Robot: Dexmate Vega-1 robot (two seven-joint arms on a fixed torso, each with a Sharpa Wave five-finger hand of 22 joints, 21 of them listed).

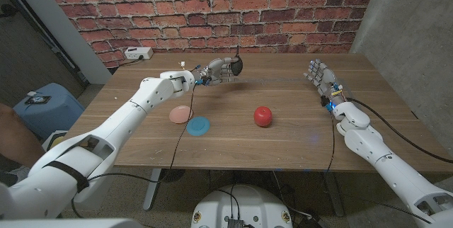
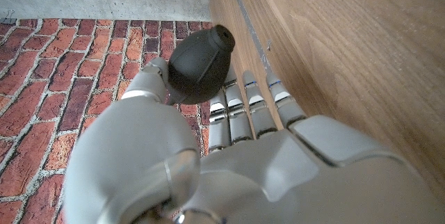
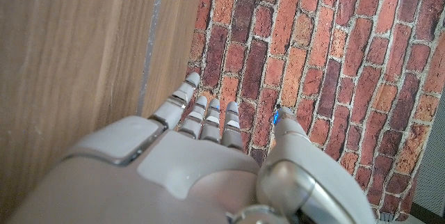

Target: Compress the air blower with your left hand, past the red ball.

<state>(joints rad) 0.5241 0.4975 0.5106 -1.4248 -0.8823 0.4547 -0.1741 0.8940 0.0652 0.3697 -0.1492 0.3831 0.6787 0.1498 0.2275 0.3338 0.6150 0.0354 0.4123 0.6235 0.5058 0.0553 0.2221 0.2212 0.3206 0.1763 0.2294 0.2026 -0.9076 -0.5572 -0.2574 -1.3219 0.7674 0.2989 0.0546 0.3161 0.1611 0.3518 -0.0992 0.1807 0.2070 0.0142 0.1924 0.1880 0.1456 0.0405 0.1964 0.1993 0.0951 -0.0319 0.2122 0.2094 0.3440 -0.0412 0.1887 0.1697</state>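
A: Left first: the air blower point(image 1: 234, 65) is held off the table by the left hand point(image 1: 219, 71), beyond the red ball point(image 1: 263, 115). Soft rubber, light; best squeezed at the bulb's belly.

B: Its nozzle is pointed upward, long axis near upright. The right hand point(image 1: 318, 76) is kept open, nothing held.

- Head view: high, looking down and forward over the whole bench point(image 1: 233, 146) to the brick wall point(image 1: 212, 8); both arms enter from the bottom corners. Widest, farthest view.
- Left wrist view: close behind the left hand point(image 2: 229, 161), looking along its fingers point(image 2: 254, 109); turned, bench on one side, brick wall beyond.
- Right wrist view: close behind the right hand point(image 3: 201, 168), facing the same wall.
- Shared: bench surface and brick wall appear in all three.
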